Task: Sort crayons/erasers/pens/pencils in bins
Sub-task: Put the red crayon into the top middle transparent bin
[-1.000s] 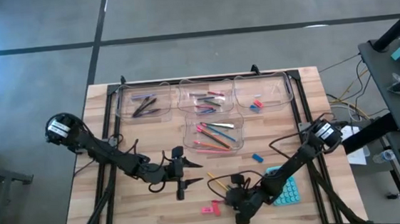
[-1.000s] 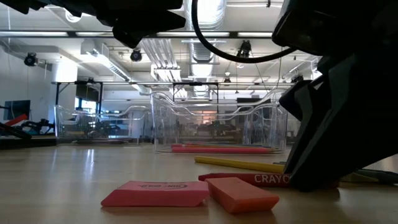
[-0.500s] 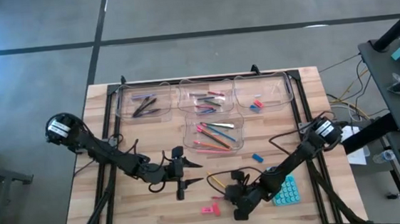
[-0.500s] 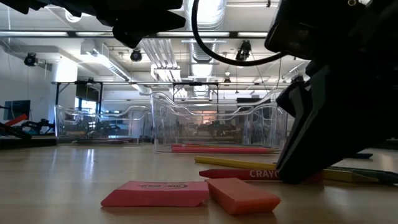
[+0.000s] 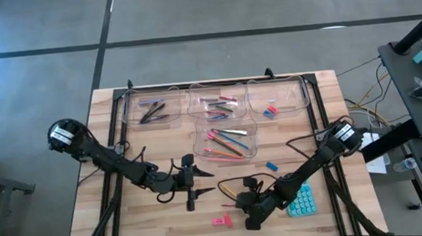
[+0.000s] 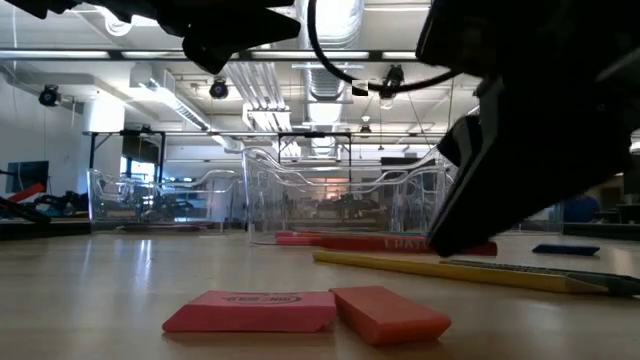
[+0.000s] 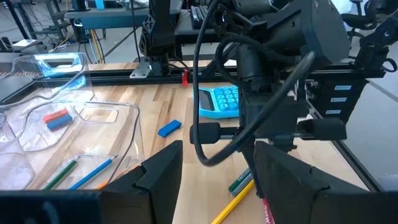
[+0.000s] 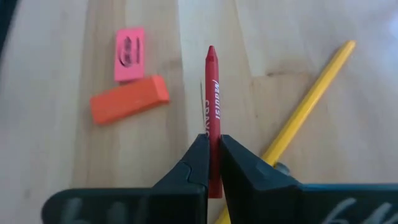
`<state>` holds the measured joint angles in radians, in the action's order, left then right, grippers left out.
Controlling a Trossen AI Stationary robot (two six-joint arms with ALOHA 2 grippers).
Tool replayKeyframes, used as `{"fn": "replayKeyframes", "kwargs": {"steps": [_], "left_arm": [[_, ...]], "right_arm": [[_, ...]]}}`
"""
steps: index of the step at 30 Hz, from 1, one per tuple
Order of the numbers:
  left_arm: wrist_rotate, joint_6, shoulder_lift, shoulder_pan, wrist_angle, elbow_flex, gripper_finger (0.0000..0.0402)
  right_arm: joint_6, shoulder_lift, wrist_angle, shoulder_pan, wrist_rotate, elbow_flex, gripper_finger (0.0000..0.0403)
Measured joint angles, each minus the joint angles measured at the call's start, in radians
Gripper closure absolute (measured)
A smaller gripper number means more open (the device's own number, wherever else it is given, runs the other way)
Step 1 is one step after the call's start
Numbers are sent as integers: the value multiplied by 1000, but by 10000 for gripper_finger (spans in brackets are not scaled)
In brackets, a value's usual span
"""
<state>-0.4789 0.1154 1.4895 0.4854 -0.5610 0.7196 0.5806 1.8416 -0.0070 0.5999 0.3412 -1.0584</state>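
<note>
Right wrist view: right gripper (image 8: 212,155) jaws clamp the red crayon (image 8: 213,106) above the table (image 8: 74,168).

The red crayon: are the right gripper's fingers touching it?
Touching. The right wrist view shows the right gripper shut on the red crayon, both fingers pressed against its sides.

Lab or workshop: exposed ceiling ducts (image 6: 250,95) running overhead, concrete floor (image 5: 210,9) surrounding wooden table (image 5: 139,214), cabled equipment desk (image 5: 419,79) standing beside.
</note>
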Motion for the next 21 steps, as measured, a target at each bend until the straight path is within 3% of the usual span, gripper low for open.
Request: {"fn": "replayKeyframes", "kwargs": {"steps": [13,21], "left_arm": [[0,-5,-92,24,3,-9,217],[-49,-52,-116,62,2,-12,217]], "right_arm": [[-63,-191,-144,-32,97,20,390],[-186,-358,-187,-155,107,72,390]]}}
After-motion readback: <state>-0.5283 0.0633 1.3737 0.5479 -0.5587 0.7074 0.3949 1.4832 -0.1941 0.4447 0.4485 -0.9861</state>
